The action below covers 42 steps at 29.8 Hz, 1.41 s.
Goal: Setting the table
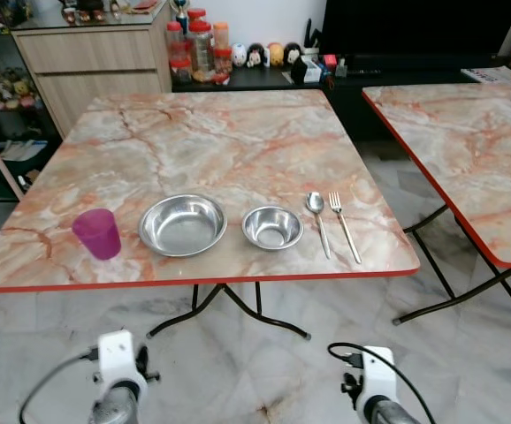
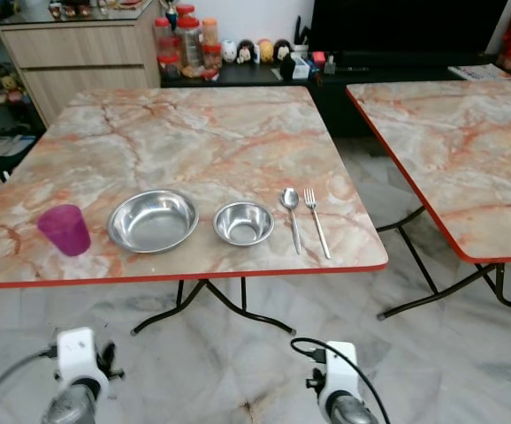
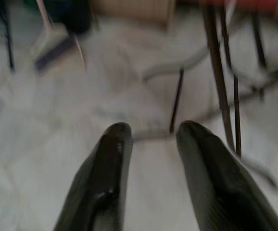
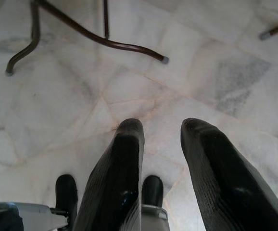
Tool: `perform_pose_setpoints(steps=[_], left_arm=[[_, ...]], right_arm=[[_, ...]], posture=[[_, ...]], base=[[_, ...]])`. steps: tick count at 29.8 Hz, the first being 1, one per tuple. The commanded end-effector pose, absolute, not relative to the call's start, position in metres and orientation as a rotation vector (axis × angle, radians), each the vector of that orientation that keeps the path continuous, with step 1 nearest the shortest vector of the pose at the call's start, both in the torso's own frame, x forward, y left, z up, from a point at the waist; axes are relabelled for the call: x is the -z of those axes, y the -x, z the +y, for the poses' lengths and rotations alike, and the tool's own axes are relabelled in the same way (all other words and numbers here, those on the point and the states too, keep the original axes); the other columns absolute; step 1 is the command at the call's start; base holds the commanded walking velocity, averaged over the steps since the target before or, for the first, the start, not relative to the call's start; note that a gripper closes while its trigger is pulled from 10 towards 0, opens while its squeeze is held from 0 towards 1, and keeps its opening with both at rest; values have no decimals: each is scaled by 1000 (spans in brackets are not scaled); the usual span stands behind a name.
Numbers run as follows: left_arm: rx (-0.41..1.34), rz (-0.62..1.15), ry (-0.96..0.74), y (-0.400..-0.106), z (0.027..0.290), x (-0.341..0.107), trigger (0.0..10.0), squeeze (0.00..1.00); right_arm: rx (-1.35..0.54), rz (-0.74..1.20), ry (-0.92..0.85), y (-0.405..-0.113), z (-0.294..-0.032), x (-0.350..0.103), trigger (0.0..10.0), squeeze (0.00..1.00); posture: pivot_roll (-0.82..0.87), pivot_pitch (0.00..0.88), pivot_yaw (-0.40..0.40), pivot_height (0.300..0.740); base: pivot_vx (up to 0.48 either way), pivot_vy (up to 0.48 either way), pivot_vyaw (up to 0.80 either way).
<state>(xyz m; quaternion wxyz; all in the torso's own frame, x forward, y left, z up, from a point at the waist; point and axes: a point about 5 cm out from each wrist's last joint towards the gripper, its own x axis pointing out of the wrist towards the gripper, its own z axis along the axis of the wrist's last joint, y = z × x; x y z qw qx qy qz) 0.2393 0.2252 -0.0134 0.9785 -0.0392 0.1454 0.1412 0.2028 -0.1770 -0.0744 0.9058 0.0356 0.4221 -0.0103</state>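
Along the near edge of a marble-patterned table [image 1: 220, 141] stand, from left to right, a purple cup [image 1: 97, 233], a large steel bowl [image 1: 182, 224], a small steel bowl [image 1: 272, 227], a spoon [image 1: 317, 215] and a fork [image 1: 343, 224]. Both arms hang low in front of the table, over the floor. My left gripper [image 3: 148, 132] is open with nothing between its fingers, and so is my right gripper [image 4: 161, 127], which points down at the floor tiles.
A second marble table [image 1: 468, 150] stands to the right, with a gap of tiled floor between the two. Behind are a wooden cabinet [image 1: 92, 57], jars [image 1: 198, 49] and small figurines on a dark shelf. Black table legs [image 4: 95, 38] curve over the floor.
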Motion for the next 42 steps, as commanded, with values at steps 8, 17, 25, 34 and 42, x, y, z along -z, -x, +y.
perform_pose_setpoints(steps=[8, 17, 25, 34, 42], left_arm=[[-199, 17, 25, -247, 207, -38, 10000, 1000], [-128, -134, 112, -265, 192, -91, 10000, 0], [-146, -181, 177, -285, 186, -111, 10000, 0], [-123, -217, 203, -292, 183, -128, 10000, 0], [-138, -217, 205, -288, 183, -130, 10000, 0]], right_arm=[[9, 871, -66, -204, -174, 74, 10000, 0], [10, 876, -62, -203, -174, 75, 10000, 0], [37, 855, -78, -207, -176, 72, 10000, 0], [61, 865, -86, -203, -180, 74, 10000, 0], [65, 869, -83, -201, -182, 75, 10000, 0]], posture=[[140, 0, 1, 740], [154, 0, 5, 740], [125, 0, 24, 740], [122, 0, 23, 740], [134, 0, 13, 740]], base=[[0, 0, 0], [0, 0, 0], [131, 0, 0], [323, 0, 0], [376, 0, 0]])
